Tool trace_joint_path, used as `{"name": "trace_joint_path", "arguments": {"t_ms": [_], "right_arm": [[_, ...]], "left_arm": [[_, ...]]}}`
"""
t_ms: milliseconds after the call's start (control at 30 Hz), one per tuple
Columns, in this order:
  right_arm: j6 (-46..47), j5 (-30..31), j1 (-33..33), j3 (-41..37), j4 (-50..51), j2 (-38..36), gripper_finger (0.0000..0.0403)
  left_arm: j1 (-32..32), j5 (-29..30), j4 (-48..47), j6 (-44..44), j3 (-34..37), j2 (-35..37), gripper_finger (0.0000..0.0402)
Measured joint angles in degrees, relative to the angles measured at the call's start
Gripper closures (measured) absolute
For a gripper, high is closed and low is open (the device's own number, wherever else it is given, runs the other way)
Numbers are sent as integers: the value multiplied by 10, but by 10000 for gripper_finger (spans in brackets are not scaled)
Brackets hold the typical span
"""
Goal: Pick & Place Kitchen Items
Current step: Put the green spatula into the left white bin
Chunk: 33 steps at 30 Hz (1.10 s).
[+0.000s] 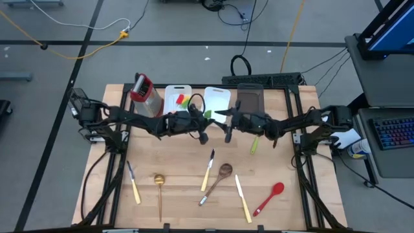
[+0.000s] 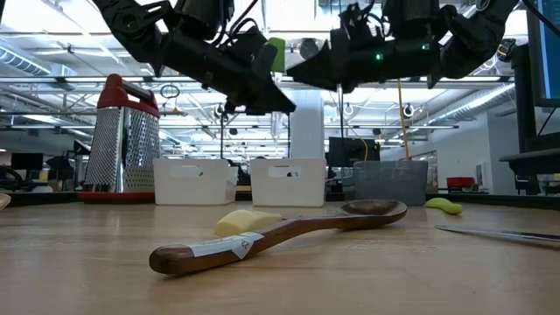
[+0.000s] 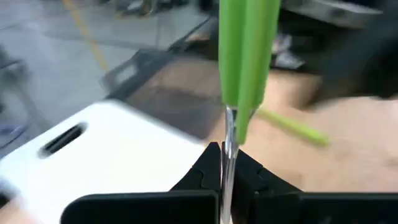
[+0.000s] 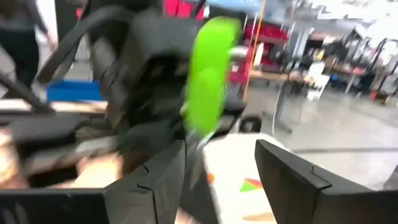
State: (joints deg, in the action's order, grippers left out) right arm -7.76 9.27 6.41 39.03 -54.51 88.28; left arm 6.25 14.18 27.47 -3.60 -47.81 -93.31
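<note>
A grey floor (image 1: 58,97) surrounds the wooden table (image 1: 181,194), crossed by a yellow cable (image 1: 97,44) and black cables (image 1: 259,26). A desk with a keyboard (image 1: 393,133) stands at one side. Beyond the table, the low view shows a white pillar (image 2: 306,136) and ceiling lights (image 2: 52,9).

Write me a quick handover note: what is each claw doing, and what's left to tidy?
Left gripper: shut on the green-handled metal spatula, raised near the white plastic bins.
Right gripper: open, facing the spatula.
Loose on the table: brown wooden spoon, red spoon, gold ladle, three cream-handled knives.
Done: small coloured pieces lie in one white bin.
Left: place the spatula, then the rest.
</note>
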Motion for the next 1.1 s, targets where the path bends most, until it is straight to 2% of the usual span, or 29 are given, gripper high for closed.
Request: {"name": "trace_joint_path", "arguments": {"t_ms": [100, 400, 567, 633, 833, 1100], "right_arm": [[18, -4, -1, 0, 38, 0, 215], [75, -5, -1, 0, 143, 0, 219], [75, -5, -1, 0, 159, 0, 219], [75, -5, -1, 0, 159, 0, 218], [75, -5, -1, 0, 165, 0, 222], [75, -5, -1, 0, 195, 0, 221]], "left_arm": [[21, 20, -57, -12, 0, 29, 397], [106, 21, -181, -81, 0, 85, 398], [164, 15, -239, -163, 0, 69, 397], [184, 11, -273, -172, 1, 60, 399], [229, 10, -297, -182, 0, 43, 398], [250, -61, -348, -213, 0, 8, 395]]}}
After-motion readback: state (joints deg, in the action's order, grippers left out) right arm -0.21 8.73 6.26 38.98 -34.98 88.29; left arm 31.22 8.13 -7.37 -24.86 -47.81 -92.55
